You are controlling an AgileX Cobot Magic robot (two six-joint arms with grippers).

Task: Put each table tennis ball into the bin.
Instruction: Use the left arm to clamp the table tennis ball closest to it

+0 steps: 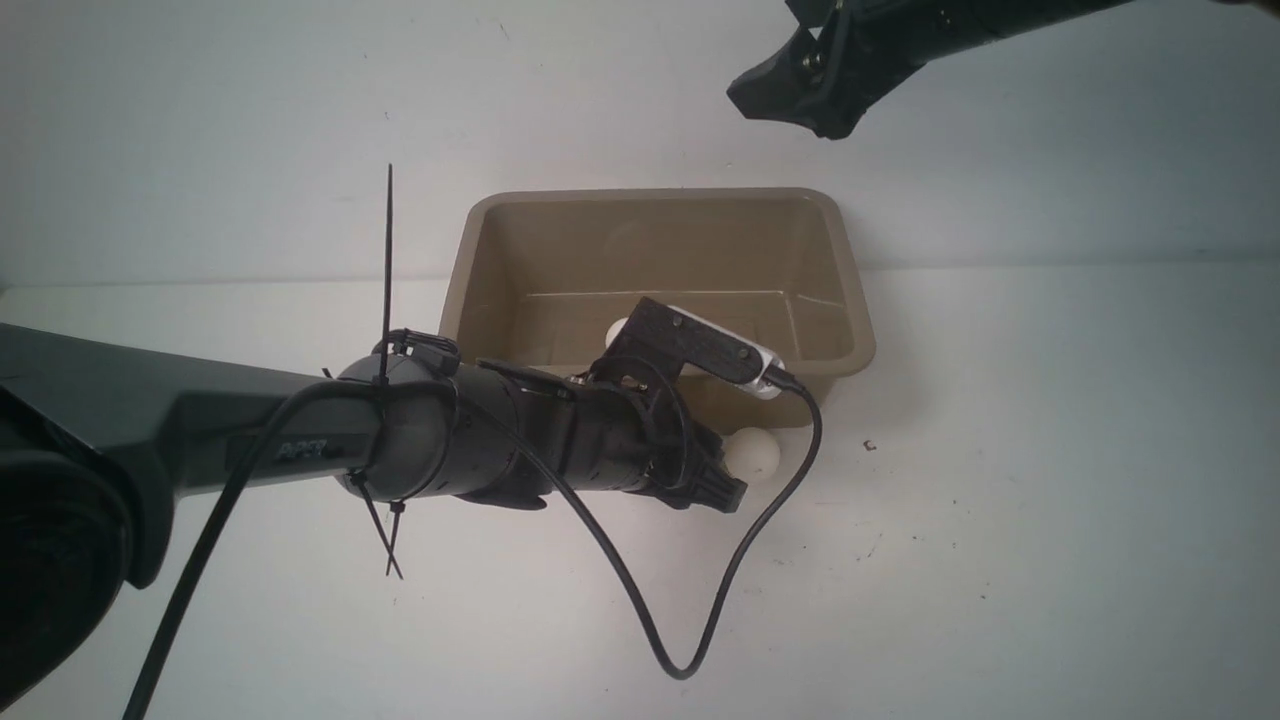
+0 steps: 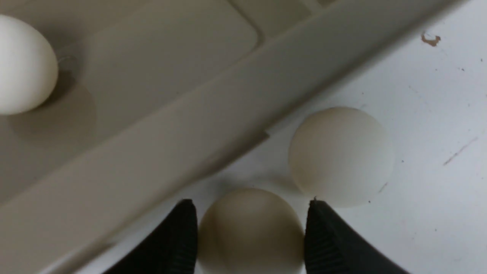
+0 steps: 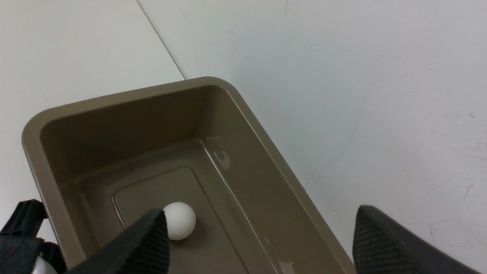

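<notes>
the risk we see is in the lift. the left fingers (image 2: 179,236) are closed on the near ball (image 2: 251,232), and a smooth round ball pinched between two narrow faces could squirt out if we raise it with a jerk. the second ball (image 2: 340,156) lies on the surface (image 2: 437,152) just beside one finger's tip, nearly touching it, so any sideways swing could send it rolling away. the bin (image 2: 198,140) has its rim close on the other side. a low carry could clip that rim and jar the ball loose.

the near ball sits squarely between the two fingers, with both ribbed faces against its sides, and it is just outside the bin wall. the third ball (image 2: 23,64) already rests on the bin floor. the right fingers (image 3: 140,247) stand wide apart and empty, hanging above the bin.
</notes>
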